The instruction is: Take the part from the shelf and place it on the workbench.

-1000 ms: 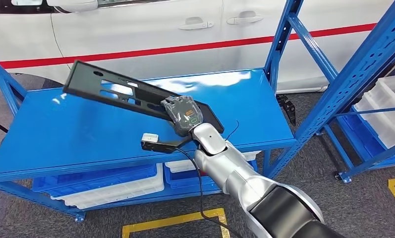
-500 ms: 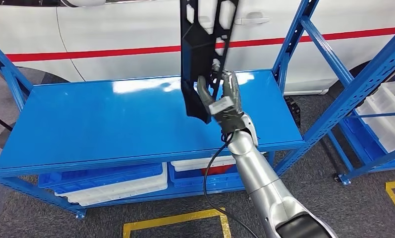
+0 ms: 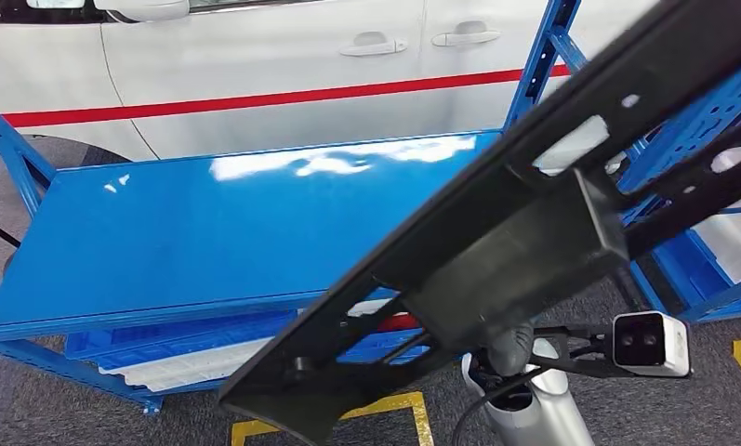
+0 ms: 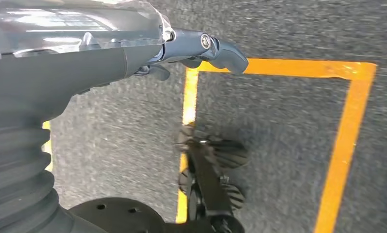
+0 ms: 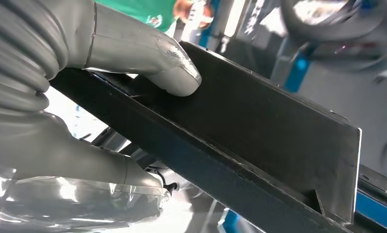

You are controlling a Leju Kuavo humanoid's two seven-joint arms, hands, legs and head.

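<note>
1. One robot hand does the carrying: the right robot hand (image 5: 75,121) grips the part (image 3: 496,251), its thumb (image 5: 152,60) pressed on the flat black face and the rest of the hand under the part's edge
2. Left robot hand (image 4: 133,48) hangs over the floor (image 4: 288,121) beside yellow tape lines (image 4: 349,136); its fingers (image 4: 215,46) look loosely curled with nothing in them, though whether they are closed I cannot tell. It is well apart from the part
3. From the grip the part runs as a long black panel, in the air close before the head camera. Its long axis slants from low on the robot's left to high on its right, and one end shows at lower left. It is not touching anything but the hand
4. Beyond and left of the part lies the surface (image 3: 199,223), a blue glossy top, with its near edge between the robot and the open top
5. Blue shelf uprights (image 3: 534,84) stand at the surface's right end and further right, near the part's high end; a white car (image 3: 255,56) stands behind
6. My judgement: the part must be carried away from the surface, keeping the high end off the uprights
</note>
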